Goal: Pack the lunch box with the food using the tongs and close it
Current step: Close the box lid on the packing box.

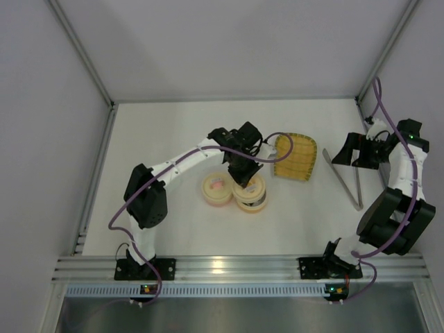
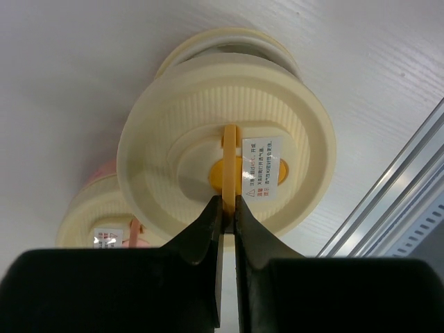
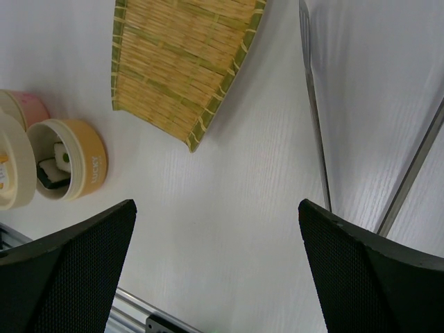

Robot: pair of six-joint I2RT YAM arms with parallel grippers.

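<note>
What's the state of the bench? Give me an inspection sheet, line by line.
Surface: white table, no spills seen.
Job's things: orange bowl open, sushi pieces inside; lid held by the left gripper, not seated; tongs lie on the table near the right gripper; tray shows no food; orange ball not seen.
Clutter: pink-lidded tub beside the bowl.
Grippers: left gripper shut on the lid's handle; right gripper open, holding nothing.
Cables: purple cables run along both arms.
Surroundings: grey walls, metal rail at the near edge.
</note>
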